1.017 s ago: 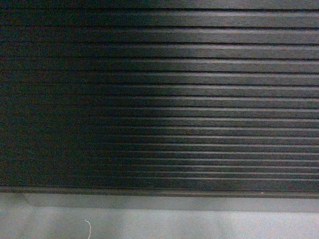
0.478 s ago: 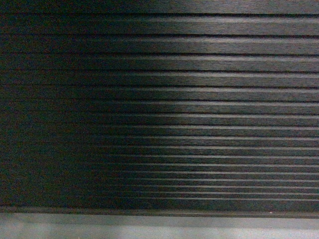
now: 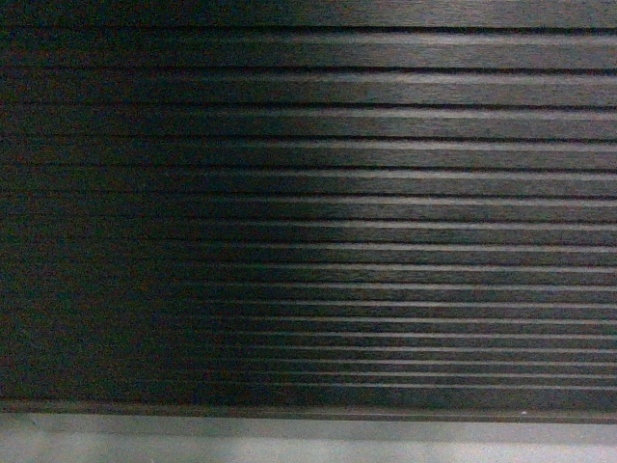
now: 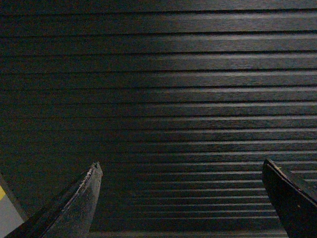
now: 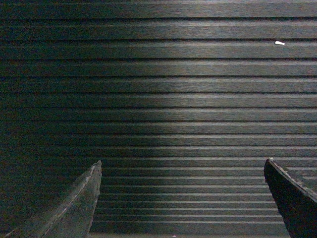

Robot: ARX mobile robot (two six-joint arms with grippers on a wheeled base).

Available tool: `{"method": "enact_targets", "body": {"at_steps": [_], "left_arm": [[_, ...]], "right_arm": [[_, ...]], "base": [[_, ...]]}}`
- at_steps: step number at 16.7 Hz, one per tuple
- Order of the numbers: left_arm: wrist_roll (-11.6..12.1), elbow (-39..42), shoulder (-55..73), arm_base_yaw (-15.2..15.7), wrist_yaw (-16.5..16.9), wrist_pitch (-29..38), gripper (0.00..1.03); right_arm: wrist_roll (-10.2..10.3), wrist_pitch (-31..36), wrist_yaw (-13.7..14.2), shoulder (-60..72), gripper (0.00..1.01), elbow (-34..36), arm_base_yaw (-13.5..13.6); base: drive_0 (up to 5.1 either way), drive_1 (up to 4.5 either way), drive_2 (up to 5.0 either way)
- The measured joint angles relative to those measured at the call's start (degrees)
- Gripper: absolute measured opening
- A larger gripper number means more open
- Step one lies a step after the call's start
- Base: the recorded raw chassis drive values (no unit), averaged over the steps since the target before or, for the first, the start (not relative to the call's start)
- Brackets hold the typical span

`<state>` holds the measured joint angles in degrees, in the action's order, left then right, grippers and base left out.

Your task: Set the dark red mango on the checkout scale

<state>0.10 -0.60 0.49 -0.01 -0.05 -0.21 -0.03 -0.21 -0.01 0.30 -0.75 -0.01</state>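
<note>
The black, horizontally ribbed front panel of the desk (image 3: 308, 212) fills all views, ribs running left-right. Left tool (image 4: 181, 171) and right tool (image 5: 182, 168): wide apart, empty. One grey floor strip (image 3: 308, 442) below.

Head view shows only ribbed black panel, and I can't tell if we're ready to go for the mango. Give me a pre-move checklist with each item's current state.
1. Dark red mango in sight: not ok, no view shows it.
2. White flat scale in sight: not ok, not visible anywhere.
3. Counter top visible: not ok; the black, horizontally ribbed checkout front fills all three views.
4. Left gripper open and empty: ok, its jaws stand wide apart with nothing between.
5. Right gripper open and empty: ok, same wide stance, nothing held.
6. Clearance between grippers and panel: cannot tell, though both wrist cameras face it squarely.
</note>
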Motion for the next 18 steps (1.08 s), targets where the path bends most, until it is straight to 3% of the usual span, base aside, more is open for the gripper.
{"method": "enact_targets", "body": {"at_steps": [18], "left_arm": [[-0.09,0.0,0.0,0.0,0.02,0.0,0.98]], "right_arm": [[0.02,-0.02,0.04,0.0,0.98,0.0,0.0]], "base": [[0.0,0.0,0.0]]}}
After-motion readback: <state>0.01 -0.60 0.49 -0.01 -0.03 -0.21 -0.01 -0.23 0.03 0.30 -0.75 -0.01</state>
